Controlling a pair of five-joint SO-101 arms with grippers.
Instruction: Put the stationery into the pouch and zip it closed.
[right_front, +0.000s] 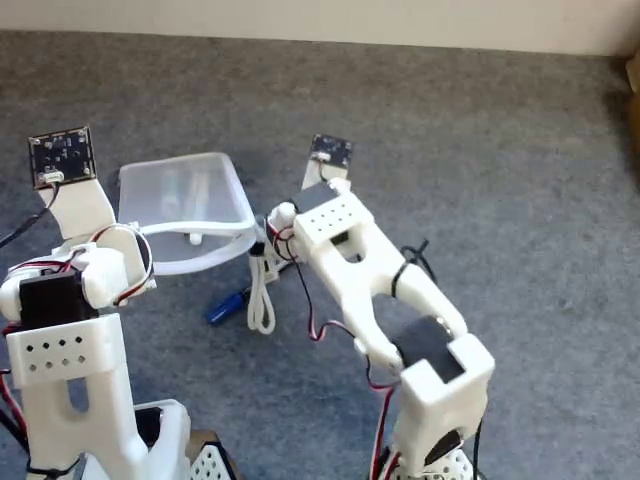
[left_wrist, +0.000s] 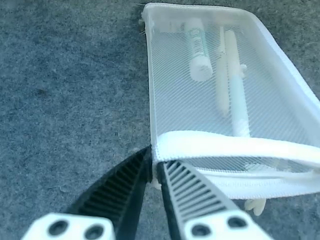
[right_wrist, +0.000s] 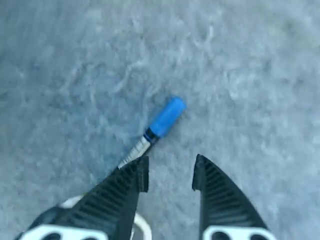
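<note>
The left gripper (left_wrist: 154, 169) has its jaws clenched on a rim corner of 1 clear mesh pouch (left_wrist: 225, 142). The pouch lies with its mouth open on the grey bench (left_wrist: 60, 100) and holds 3 white stationery items (left_wrist: 197, 50). The right gripper (right_wrist: 170, 172) hangs with its jaws released and apart just above 1 blue-capped pen (right_wrist: 161, 122), which lies on the bench outside the pouch.

Locate the pouch (right_front: 150, 195), a translucent white mesh case lying on the carpet (right_front: 480, 130) with its mouth open. Inside it you see a white tube (left_wrist: 197, 50) and a white pen (left_wrist: 236, 95) side by side. A blue-capped pen (right_wrist: 162, 120) lies outside, near the mouth.
</note>
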